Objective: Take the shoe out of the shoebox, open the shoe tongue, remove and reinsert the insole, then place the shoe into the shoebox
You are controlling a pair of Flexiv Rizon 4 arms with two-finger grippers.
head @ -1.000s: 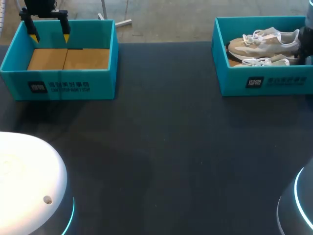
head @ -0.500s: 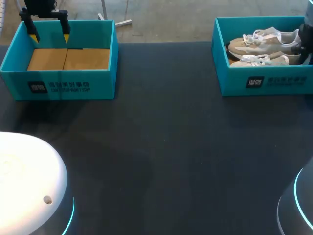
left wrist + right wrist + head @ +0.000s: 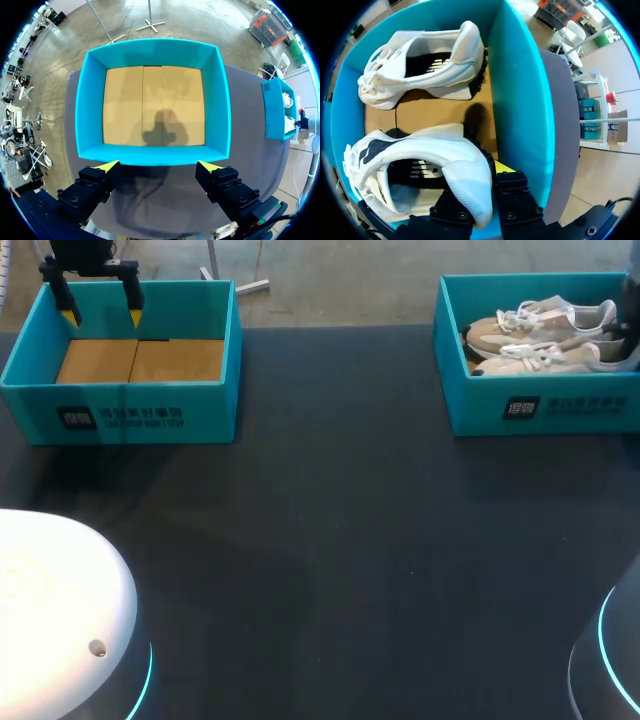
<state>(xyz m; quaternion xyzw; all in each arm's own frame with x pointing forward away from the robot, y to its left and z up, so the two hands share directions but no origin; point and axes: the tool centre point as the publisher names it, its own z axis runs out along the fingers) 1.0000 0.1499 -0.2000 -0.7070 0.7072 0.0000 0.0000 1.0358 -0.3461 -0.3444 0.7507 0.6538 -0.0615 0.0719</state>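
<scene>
Holding entry, right arm: the right gripper (image 3: 479, 189) is pinching the heel of the shoe (image 3: 415, 150), with its fingers set narrow. One yellow tip is showing just outside the heel collar. The other finger is sitting inside the shoe's mouth.

- Shoe, location: it is lying inside the shoebox (image 3: 520, 100) on the near side, heel at the fingers and toe well to the left of the gripper.
- Shoe, axis: the long axis is running sideways from the fingers, roughly square to the box wall beside the gripper. The mouth is facing up toward the wrist.
- Second shoe (image 3: 420, 60): it is lying ahead of the gripper beyond the held one and apart from it, with bare cardboard floor showing between the two.
- Left gripper (image 3: 157, 167): it is hanging with fingers wide over the near wall of the empty box (image 3: 90, 100), gripping nothing and well apart from the shoe.
- Nearer arm: the right, already in contact.
- Coming move, as a judgement: lifting is likely needing a pull upward, heel first. The toe is trailing to the left, and the wall beside the fingers is leaving little sideways room.
</scene>
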